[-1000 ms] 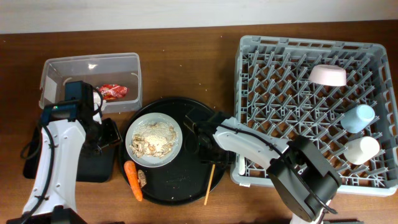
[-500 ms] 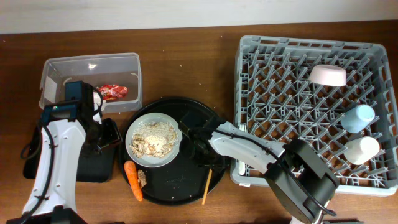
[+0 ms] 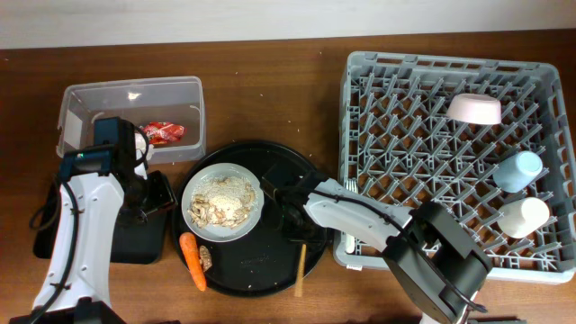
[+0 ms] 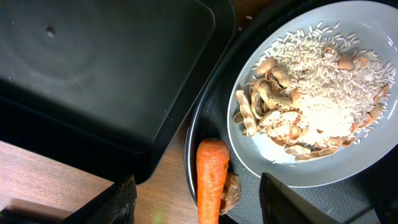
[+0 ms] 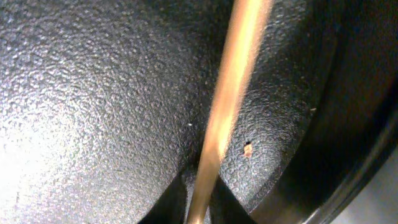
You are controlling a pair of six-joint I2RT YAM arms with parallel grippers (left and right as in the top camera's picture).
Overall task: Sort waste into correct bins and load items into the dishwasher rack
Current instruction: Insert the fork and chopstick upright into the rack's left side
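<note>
My right gripper point(image 3: 298, 230) is shut on a wooden chopstick point(image 3: 301, 268), low over the round black tray point(image 3: 256, 270). In the right wrist view the chopstick point(image 5: 227, 99) runs up from between my shut fingers. My left gripper point(image 3: 160, 200) is open and empty. In the left wrist view it point(image 4: 208, 208) straddles the orange carrot point(image 4: 211, 174) and a brown scrap point(image 4: 232, 190). The white plate point(image 3: 200, 185) holds beige food scraps point(image 4: 311, 106). The red wrapper point(image 3: 164, 132) lies in the clear tub point(image 3: 130, 93). The grey rack point(image 3: 360, 81) holds the pink bowl point(image 3: 474, 109), blue cup point(image 3: 519, 170) and white cup point(image 3: 524, 216).
The shallow black rectangular tray point(image 3: 135, 241) sits under my left arm, left of the round tray; it also shows in the left wrist view point(image 4: 93, 81). The carrot point(image 3: 192, 261) lies at the round tray's left rim. A cable loops at the table's left edge point(image 3: 40, 216).
My right gripper has shifted a little left over the round tray, and the chopstick has moved slightly with it. My left arm has not moved.
</note>
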